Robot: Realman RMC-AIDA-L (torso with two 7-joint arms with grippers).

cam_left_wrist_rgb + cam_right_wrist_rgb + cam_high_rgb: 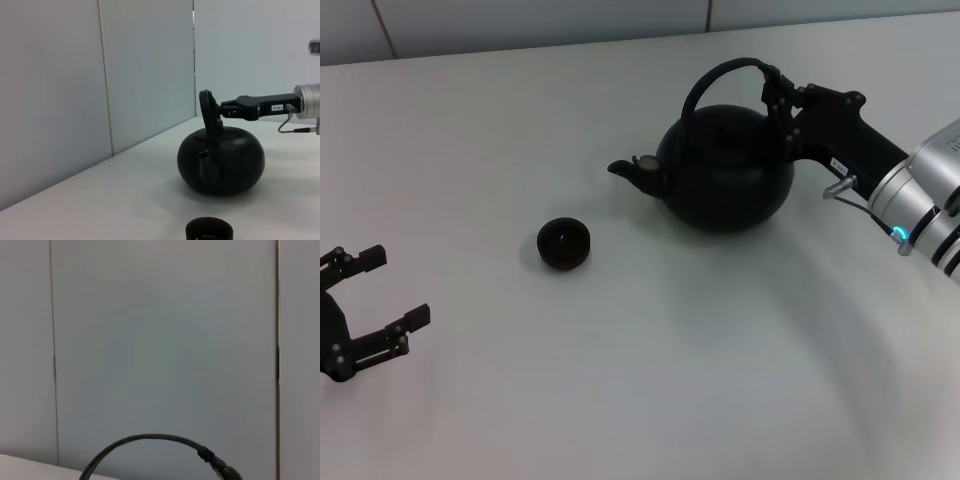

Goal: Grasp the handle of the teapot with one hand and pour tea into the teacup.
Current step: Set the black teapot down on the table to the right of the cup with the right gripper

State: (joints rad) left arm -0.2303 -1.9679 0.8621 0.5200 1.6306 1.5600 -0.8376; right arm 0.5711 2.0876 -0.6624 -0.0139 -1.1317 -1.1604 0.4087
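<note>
The black teapot stands on the white table, its spout pointing toward the robot's left. Its arched handle stands upright over the lid. My right gripper reaches in from the right and is closed on the handle's thicker right side. The left wrist view shows the teapot, the handle and the right gripper on it. The right wrist view shows only the handle's arc. The small black teacup sits left of the spout, a short gap away. My left gripper is open and empty at the near left.
The white table stretches across the view, with pale wall panels behind its far edge. The teacup's rim shows in the left wrist view, nearer that camera than the teapot.
</note>
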